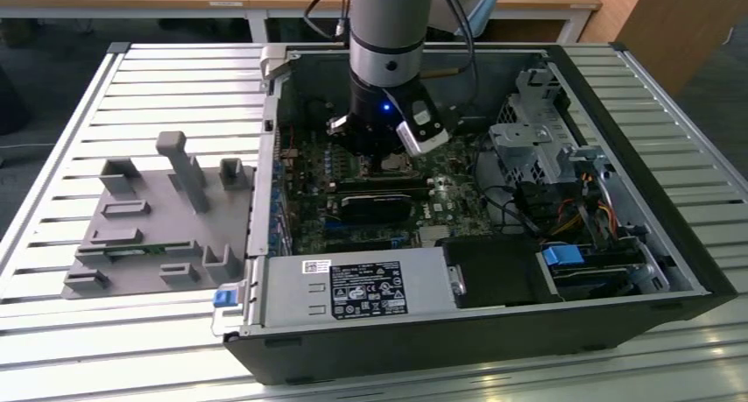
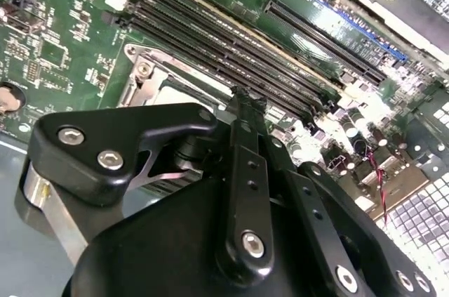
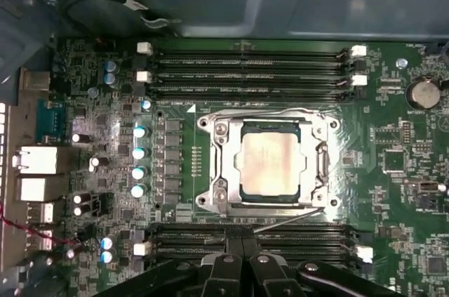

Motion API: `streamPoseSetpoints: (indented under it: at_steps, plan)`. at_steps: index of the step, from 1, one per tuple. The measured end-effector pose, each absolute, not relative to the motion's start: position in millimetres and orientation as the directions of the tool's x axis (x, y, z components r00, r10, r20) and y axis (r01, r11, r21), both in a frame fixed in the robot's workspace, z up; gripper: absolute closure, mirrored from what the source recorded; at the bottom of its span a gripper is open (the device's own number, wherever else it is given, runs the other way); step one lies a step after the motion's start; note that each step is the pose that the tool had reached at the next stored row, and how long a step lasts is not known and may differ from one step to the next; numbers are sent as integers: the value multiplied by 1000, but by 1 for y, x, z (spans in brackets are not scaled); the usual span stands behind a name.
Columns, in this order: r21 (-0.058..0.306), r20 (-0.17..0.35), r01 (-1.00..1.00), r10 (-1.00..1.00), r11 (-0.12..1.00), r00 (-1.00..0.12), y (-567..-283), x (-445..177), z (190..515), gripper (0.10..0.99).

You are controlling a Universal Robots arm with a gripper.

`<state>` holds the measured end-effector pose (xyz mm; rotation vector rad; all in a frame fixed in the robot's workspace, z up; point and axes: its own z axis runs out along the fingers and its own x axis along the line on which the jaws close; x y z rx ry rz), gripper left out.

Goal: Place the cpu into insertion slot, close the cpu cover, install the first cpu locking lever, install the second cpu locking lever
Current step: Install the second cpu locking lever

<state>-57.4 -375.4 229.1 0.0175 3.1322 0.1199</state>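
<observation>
In the first wrist view the cpu (image 3: 270, 163), pale silver and square, lies flat in the insertion slot (image 3: 205, 200) on the green motherboard. The cpu cover (image 3: 317, 163) is down around it, and the chip shows through its window. One thin wire lever (image 3: 280, 111) lies along the far side of the socket. A second lever (image 3: 287, 220) runs slanted along the near side and ends at my fingertips. My gripper (image 3: 242, 248) is shut, its black fingers together just beside the socket, also in the second wrist view (image 2: 242, 97). In the exterior view my gripper (image 1: 388, 164) hangs low over the board.
Black memory slots (image 3: 245, 65) flank the socket on two sides. A long black card (image 1: 380, 201) lies nearby. The open case holds a grey white-labelled box (image 1: 350, 288) and drive cages (image 1: 538, 148). A grey fixture (image 1: 164, 218) sits on the slatted table at the exterior view's left.
</observation>
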Motion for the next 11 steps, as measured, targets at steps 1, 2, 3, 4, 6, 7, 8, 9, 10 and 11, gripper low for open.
streamPoseSetpoints:
  at_steps: [1,2,3,4,6,7,8,9,10,11]
  plan:
    - [77,-7,11,11,997,-1000,-375,-58,228,980]
    - [77,-6,11,11,997,-1000,-375,-59,226,980]
    - [77,-6,11,11,997,-1000,-375,-59,225,980]
    - [78,-6,11,11,997,-1000,-375,-59,223,980]
    - [81,-6,11,11,997,-1000,-375,-60,221,980]
    - [85,-6,11,11,996,-1000,-375,-60,220,980]
    - [89,-6,11,11,996,-1000,-376,-60,219,980]
    - [96,-6,11,12,995,-1000,-376,-60,218,980]
    - [103,-6,11,12,995,-1000,-376,-60,217,980]
    - [112,-6,11,12,994,-1000,-377,-60,217,980]
